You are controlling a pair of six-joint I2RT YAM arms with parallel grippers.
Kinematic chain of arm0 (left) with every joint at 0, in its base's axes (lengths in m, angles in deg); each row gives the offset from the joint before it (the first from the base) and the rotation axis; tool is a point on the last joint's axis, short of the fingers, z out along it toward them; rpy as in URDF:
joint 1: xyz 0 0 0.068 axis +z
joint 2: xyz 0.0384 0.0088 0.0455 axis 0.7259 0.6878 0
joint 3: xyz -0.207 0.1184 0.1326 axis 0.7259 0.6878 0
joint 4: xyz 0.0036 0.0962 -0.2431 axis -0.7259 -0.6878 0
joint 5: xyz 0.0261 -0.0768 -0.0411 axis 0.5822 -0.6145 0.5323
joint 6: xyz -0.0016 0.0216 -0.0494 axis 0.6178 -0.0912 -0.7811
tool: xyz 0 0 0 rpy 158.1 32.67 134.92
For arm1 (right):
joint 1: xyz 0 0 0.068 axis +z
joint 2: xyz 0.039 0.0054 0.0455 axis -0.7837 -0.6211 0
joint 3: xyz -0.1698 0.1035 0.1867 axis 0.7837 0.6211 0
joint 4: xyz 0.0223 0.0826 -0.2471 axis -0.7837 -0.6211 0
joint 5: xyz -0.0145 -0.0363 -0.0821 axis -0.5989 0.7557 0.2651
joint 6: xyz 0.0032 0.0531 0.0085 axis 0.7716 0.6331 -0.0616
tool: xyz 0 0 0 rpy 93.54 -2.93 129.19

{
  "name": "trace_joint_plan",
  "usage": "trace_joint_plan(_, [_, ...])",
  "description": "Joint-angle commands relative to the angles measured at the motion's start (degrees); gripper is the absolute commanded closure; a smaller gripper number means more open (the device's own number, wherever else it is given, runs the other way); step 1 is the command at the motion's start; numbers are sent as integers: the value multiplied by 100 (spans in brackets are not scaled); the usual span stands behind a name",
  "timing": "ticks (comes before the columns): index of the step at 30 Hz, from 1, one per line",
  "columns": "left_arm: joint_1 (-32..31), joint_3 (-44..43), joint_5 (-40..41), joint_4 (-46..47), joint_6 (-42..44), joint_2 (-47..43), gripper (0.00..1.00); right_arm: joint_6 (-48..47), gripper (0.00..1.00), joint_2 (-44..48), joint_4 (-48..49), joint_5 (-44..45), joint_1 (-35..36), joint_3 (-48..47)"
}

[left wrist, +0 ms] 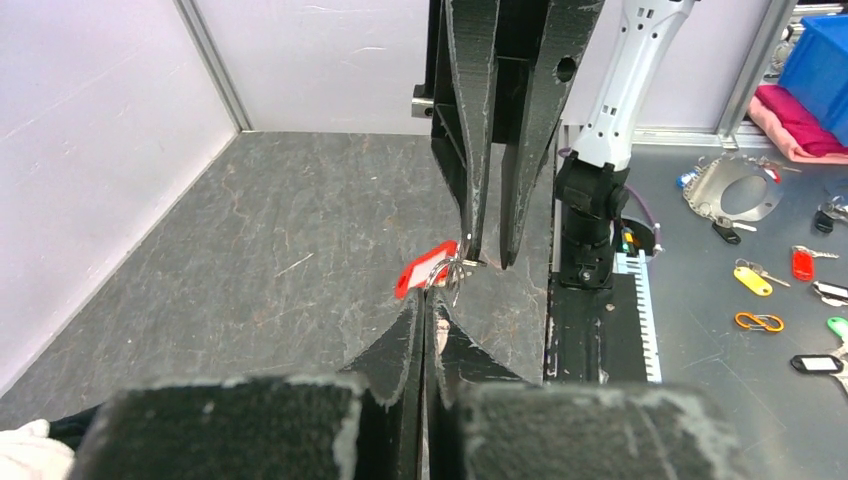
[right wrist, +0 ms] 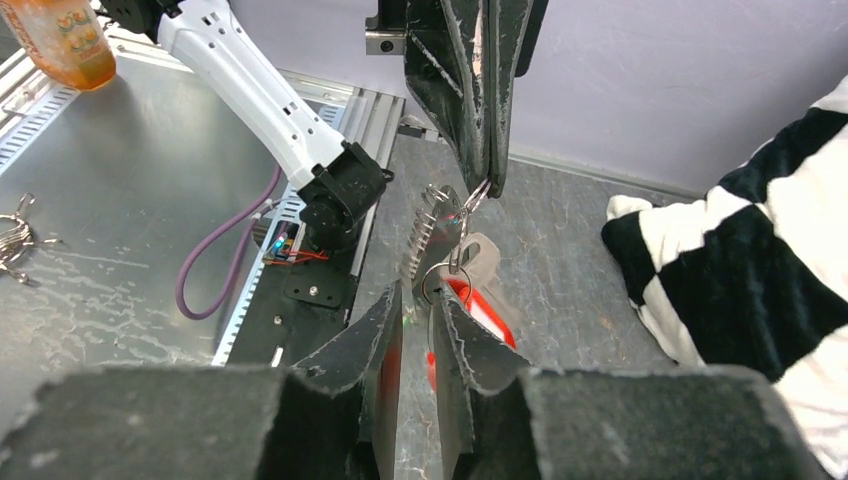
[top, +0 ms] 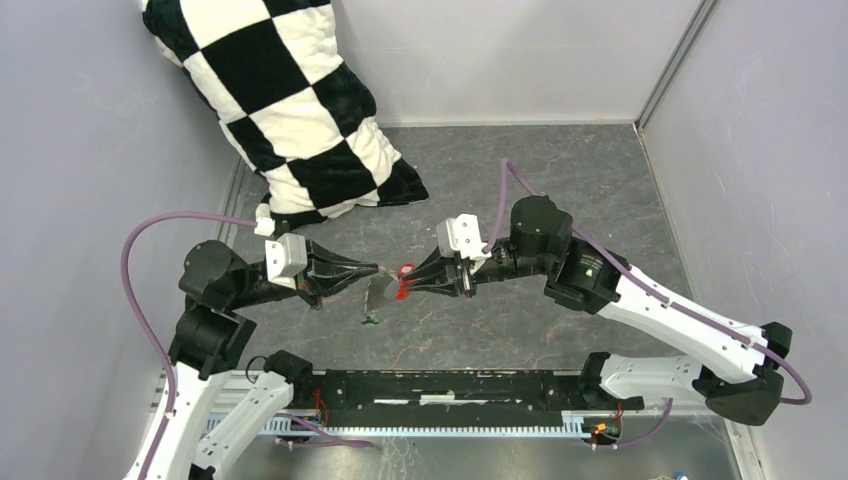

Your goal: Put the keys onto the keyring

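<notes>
Black fingers of the left gripper [right wrist: 490, 188] are pressed together on the thin keyring [left wrist: 456, 272], holding it in the air between the two arms. The right gripper [right wrist: 418, 296] stands tip to tip with it, jaws a little apart and gripping nothing. A broad grey plate [right wrist: 428, 232] seems already threaded, hanging beside the long red tag [right wrist: 487, 312]. The red-headed key is visible on the table among other keys.
</notes>
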Motion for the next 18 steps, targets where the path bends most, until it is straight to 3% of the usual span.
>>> trace_joint_plan(1, [-3, -30, 225, 331, -160, -55, 98, -95, 78, 223, -18, 221, 39, 7])
trace_joint_plan(5, [-3, -57, 272, 339, -184, -54, 98, -42, 78, 132, 25, 360, 116, -20])
trace_joint_plan(13, [-4, 11, -116, 72, 368, -178, 98, -359, 45, 117, -601, 1335, 165, -839])
trace_joint_plan(18, [-4, 212, 562, 127, 779, -283, 98, -171, 37, -11, -549, 1643, 169, -1066])
